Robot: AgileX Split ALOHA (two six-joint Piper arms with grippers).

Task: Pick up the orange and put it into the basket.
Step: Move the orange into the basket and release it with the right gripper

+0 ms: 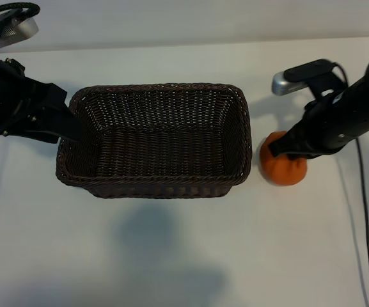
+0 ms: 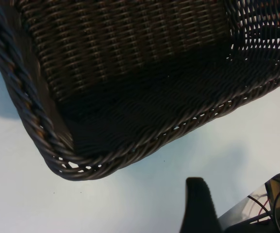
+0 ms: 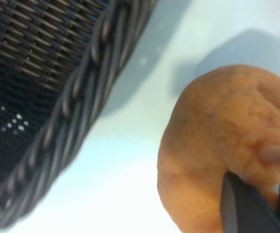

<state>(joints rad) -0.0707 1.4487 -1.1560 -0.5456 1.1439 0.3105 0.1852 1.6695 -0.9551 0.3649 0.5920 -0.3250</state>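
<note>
The orange [image 1: 285, 171] lies on the white table just right of the basket [image 1: 158, 87], which is dark woven wicker. My right gripper [image 1: 277, 148] comes down on the orange from the right and is shut on it. In the right wrist view a dark finger [image 3: 244, 206] presses into the orange [image 3: 212, 141] beside its puckered stem end, with the basket rim [image 3: 89, 97] close by. My left gripper [image 1: 69, 125] sits open at the basket's left end, holding nothing. Only one finger [image 2: 198, 204] shows in its wrist view, apart from the basket's corner [image 2: 72, 167].
The basket holds nothing that I can see. A black cable [image 1: 365, 224] runs down the table at the far right. Bare white table [image 1: 184, 256] spreads along the front.
</note>
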